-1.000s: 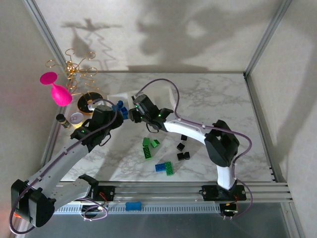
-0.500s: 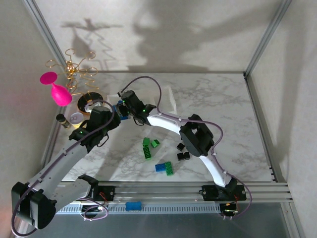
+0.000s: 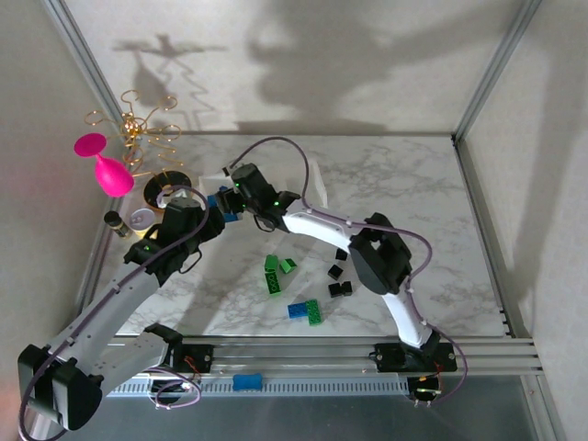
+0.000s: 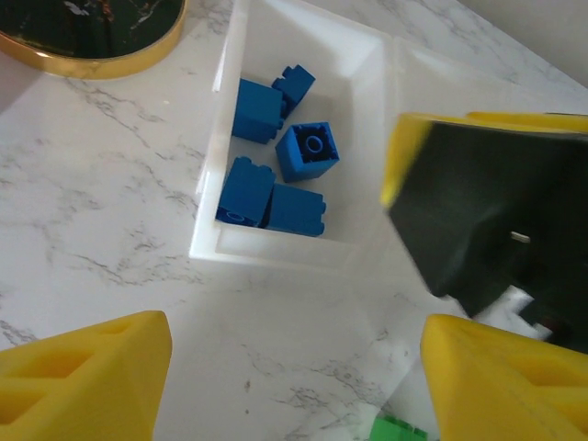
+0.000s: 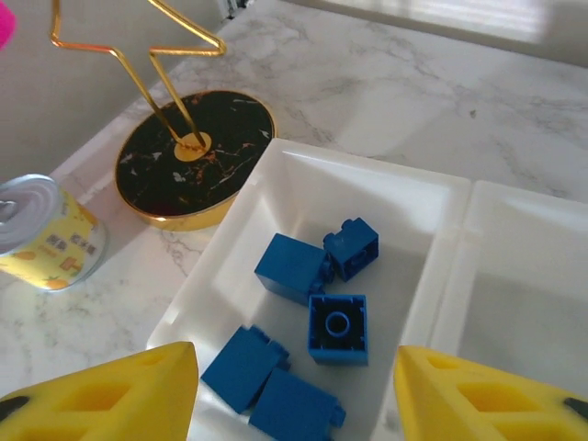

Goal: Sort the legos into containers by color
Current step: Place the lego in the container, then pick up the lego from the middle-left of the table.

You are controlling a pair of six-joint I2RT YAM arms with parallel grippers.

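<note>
Right gripper (image 5: 294,386) is hanging directly over the end compartment of the tray (image 5: 432,276). Its fingers (image 5: 101,390) are standing apart with nothing between them, so it's carrying nothing. Five blue bricks (image 5: 337,328) are sitting in that compartment right beneath it. What I'm seeing of the next compartment, off its right finger, is bare. Left gripper (image 4: 294,377) is hovering just short of the same compartment, jaws also parted and empty.

What I'm weighing for the next pick: everything unsorted is lying behind both grippers, back toward the bases. The green trio (image 3: 272,274) is sitting closest — a bit of green is peeking in at the bottom edge of the left wrist view, just inside that gripper's right finger. So I'm judging the left arm nearer to green.

The longer green brick is looking like it's running roughly along the base-to-tray line, though the overhead view is too small for me to be sure. The black cubes (image 3: 337,271) are lying further back on the right gripper's side, well apart from the left one — I'm treating those as the right arm's. One loose blue brick (image 3: 299,310) is sitting against a green brick (image 3: 314,312) far back near the rail, long axis crosswise.
</note>
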